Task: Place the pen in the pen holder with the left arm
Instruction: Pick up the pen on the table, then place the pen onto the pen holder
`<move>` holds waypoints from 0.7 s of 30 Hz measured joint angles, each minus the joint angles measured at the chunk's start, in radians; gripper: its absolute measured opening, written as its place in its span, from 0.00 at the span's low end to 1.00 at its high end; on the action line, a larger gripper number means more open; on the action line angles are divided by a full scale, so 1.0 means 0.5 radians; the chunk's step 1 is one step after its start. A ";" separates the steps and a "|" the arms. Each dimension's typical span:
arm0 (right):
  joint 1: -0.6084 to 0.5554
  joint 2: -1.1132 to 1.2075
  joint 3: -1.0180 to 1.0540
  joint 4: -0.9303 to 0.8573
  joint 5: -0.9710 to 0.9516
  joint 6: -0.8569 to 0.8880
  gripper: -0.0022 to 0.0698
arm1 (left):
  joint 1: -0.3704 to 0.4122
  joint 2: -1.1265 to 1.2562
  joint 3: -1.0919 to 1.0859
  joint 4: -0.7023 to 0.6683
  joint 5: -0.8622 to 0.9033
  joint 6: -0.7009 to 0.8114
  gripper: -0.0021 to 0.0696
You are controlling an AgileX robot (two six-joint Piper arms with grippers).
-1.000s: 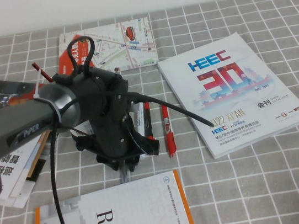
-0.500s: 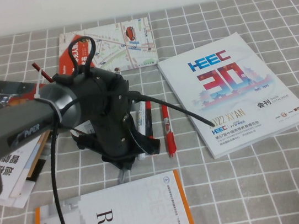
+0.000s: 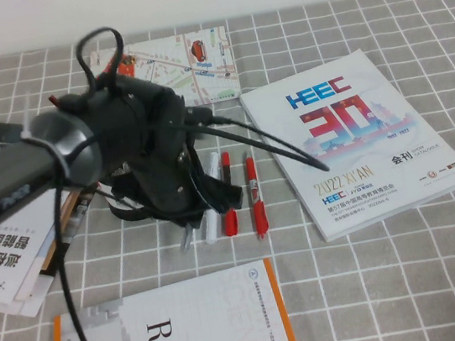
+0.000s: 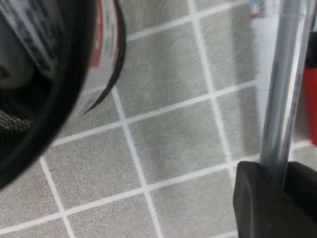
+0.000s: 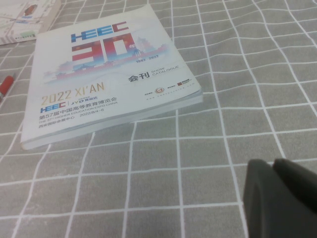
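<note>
My left gripper (image 3: 189, 220) hangs under the bulky black left arm (image 3: 80, 149) at the table's centre-left. In the left wrist view it (image 4: 283, 173) is shut on the slim translucent grey pen (image 4: 286, 89), which runs out from between the fingers above the cloth. The pen's tip (image 3: 186, 240) pokes out below the gripper in the high view. The black mesh pen holder (image 4: 74, 74), with barcode label and red patch, shows close beside it in the left wrist view; the arm hides it in the high view. My right gripper (image 5: 274, 164) is shut and empty over bare cloth.
A white marker (image 3: 212, 223) and two red pens (image 3: 254, 196) lie right of the left gripper. An HEEC catalogue (image 3: 354, 136) lies at right, a map leaflet (image 3: 187, 66) at back, a ROS book (image 3: 174, 335) in front, and stacked booklets (image 3: 10, 252) at left.
The left arm has lifted with the pen, whose tip has risen off the cloth. The white marker and a red pen it covered now show.
</note>
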State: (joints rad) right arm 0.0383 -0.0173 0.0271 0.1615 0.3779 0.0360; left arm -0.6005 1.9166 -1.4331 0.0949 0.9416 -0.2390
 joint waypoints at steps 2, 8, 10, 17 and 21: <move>0.000 0.000 0.000 0.000 0.000 0.000 0.01 | -0.025 -0.052 0.000 0.000 -0.001 0.007 0.10; 0.000 0.000 0.000 0.000 0.000 0.000 0.01 | -0.202 -0.238 0.014 0.026 -0.114 0.024 0.10; 0.000 0.000 0.000 0.000 0.000 0.000 0.01 | -0.270 -0.328 0.069 0.070 -0.222 0.010 0.10; 0.000 0.000 0.000 0.000 0.000 0.000 0.01 | -0.371 -0.676 0.454 0.255 -0.689 -0.150 0.10; 0.000 0.000 0.000 0.000 0.000 0.000 0.01 | -0.338 -0.879 0.692 0.402 -0.958 -0.285 0.10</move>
State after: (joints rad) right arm 0.0383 -0.0173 0.0271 0.1615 0.3779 0.0360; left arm -0.7696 1.4773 -1.0871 0.2961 0.4628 -0.3816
